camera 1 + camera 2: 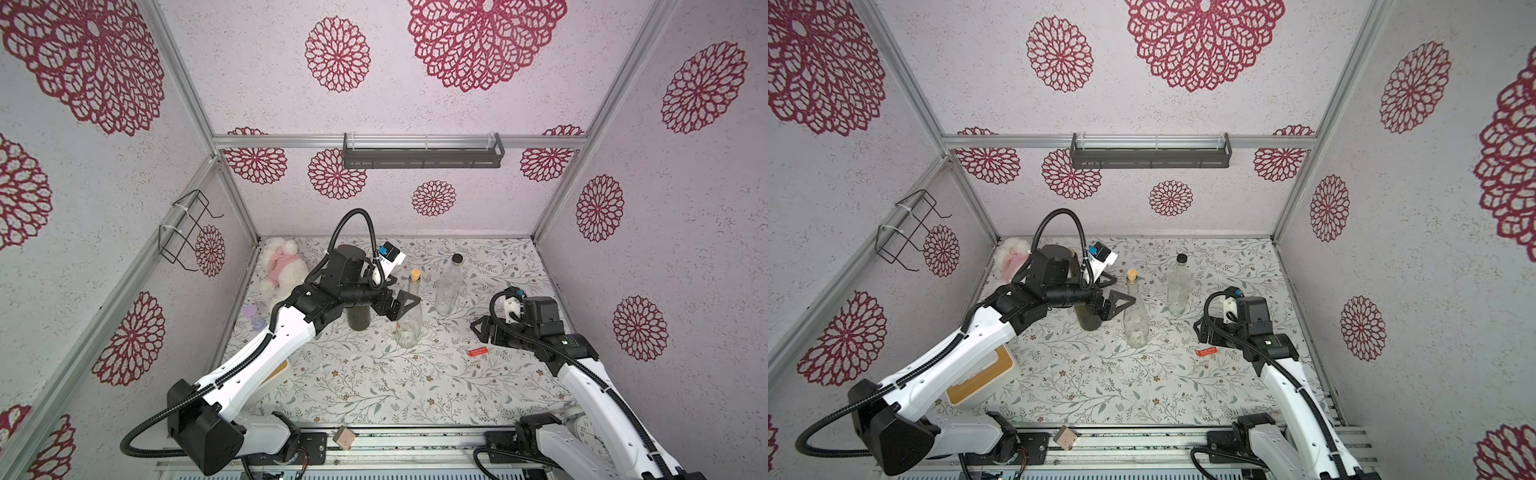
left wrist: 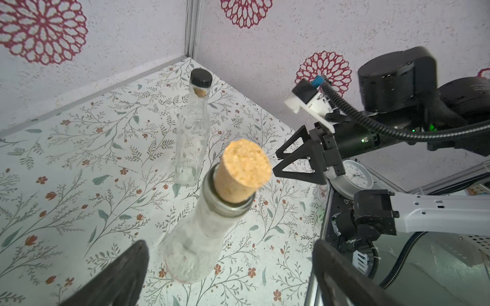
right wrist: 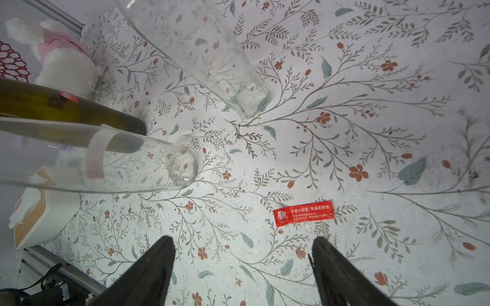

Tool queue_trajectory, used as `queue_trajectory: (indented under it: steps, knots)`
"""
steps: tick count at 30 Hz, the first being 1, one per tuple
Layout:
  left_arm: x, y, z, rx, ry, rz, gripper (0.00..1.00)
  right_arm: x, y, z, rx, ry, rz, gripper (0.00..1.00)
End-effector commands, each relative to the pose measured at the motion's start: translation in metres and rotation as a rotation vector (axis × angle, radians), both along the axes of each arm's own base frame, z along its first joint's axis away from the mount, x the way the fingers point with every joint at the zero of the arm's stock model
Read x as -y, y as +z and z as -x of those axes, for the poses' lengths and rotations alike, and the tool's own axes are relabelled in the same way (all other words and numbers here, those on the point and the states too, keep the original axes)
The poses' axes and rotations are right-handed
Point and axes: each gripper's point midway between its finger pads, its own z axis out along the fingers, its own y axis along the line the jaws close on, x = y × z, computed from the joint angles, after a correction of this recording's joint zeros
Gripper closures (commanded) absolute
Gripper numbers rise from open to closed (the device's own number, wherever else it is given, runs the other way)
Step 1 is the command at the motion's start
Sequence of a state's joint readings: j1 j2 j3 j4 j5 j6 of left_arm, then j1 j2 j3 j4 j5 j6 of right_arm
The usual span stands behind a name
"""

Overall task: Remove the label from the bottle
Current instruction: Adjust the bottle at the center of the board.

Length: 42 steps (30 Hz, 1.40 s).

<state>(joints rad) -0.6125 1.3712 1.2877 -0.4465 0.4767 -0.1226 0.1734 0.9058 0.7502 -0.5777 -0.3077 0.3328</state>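
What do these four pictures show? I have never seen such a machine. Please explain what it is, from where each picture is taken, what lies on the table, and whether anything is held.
This is a robot: a white-and-black left arm and right arm, each ending in a two-fingered gripper. The two wide pictures come from two cameras overhead; the other two from small cameras on the wrists. On the flower-patterned table stand a clear glass bottle with a cork stopper, a clear glass bottle with a black cap and a dark green glass bottle. A small red paper label lies flat there; a white plush toy sits in a corner. The left gripper is open near the corked bottle; the right gripper is open close to the red label. Neither holds anything.
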Motion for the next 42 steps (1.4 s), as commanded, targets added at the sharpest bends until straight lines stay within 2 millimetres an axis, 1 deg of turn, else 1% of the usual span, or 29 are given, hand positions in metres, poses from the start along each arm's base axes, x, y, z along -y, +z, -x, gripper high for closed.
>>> queue_trajectory:
  steps: [1,6,12,15,20,22,34,38,42]
  knots:
    - [0.008,0.021,-0.006,0.077,-0.041,0.047,0.03,0.005,0.006,-0.006,0.028,-0.020,0.019,0.16]
    - [0.014,0.010,-0.020,0.071,-0.033,0.028,0.09,0.008,-0.001,-0.010,0.013,-0.020,0.047,0.16]
    - [0.022,0.006,-0.026,0.055,-0.039,0.053,0.16,0.008,-0.003,-0.015,0.020,-0.016,0.062,0.16]
    - [0.023,0.005,-0.029,0.056,-0.032,0.056,0.22,0.008,-0.004,-0.015,0.023,-0.010,0.066,0.16]
    - [0.025,0.003,-0.033,0.056,-0.024,0.060,0.35,0.007,-0.004,-0.016,0.029,-0.007,0.064,0.16]
    - [0.025,0.002,-0.034,0.056,-0.022,0.061,0.39,0.007,-0.005,-0.016,0.031,-0.008,0.063,0.16]
    - [0.028,-0.007,-0.039,0.041,-0.008,0.060,0.46,0.007,-0.008,-0.016,0.036,-0.009,0.055,0.17]
    - [0.028,-0.009,-0.040,0.038,0.002,0.054,0.51,0.007,-0.007,-0.016,0.042,-0.009,0.058,0.17]
    - [0.028,-0.010,-0.043,0.058,0.043,0.023,0.60,0.007,-0.007,-0.016,0.044,-0.008,0.060,0.17]
